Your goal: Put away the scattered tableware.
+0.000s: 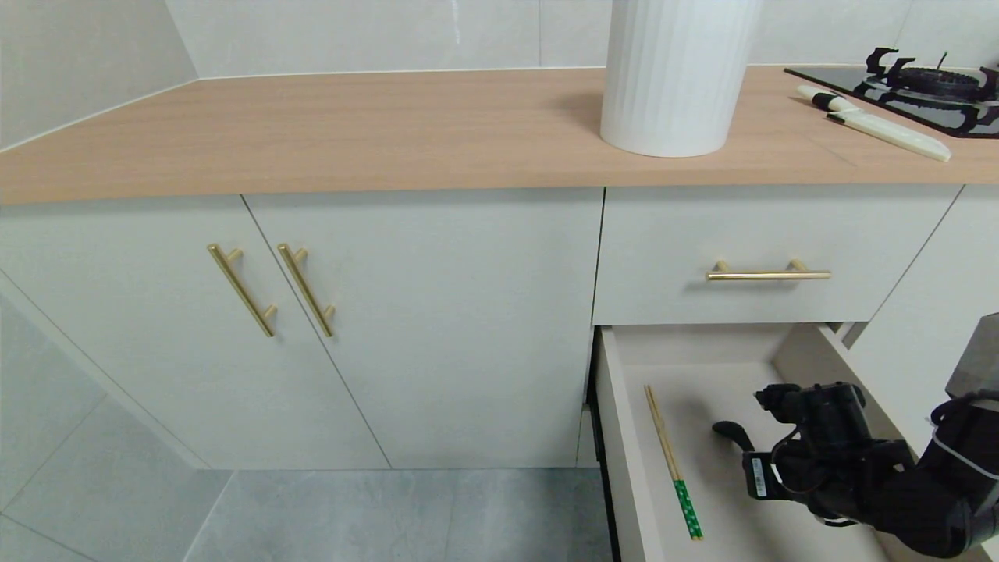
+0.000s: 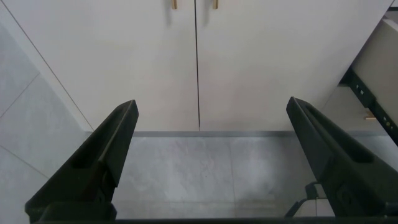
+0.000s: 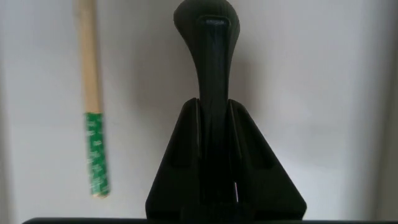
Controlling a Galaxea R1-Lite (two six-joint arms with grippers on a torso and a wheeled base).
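Note:
My right gripper (image 1: 769, 457) hangs inside the open drawer (image 1: 613, 406) and is shut on a black utensil (image 1: 730, 432). The utensil's rounded end (image 3: 211, 25) sticks out past the fingertips (image 3: 189, 115), just above the drawer floor. A pair of wooden chopsticks with green ends (image 1: 671, 468) lies along the drawer's left side; the chopsticks (image 3: 92, 106) are beside the utensil and apart from it. My left gripper (image 2: 211, 162) is open, holds nothing, and faces the cabinet doors (image 2: 199, 62) above the grey floor.
On the wooden counter (image 1: 351, 125) stand a tall white ribbed container (image 1: 675, 74) and a white knife with a black handle (image 1: 878, 125) next to the stove (image 1: 929, 86). A shut drawer with a gold handle (image 1: 769, 273) sits above the open one.

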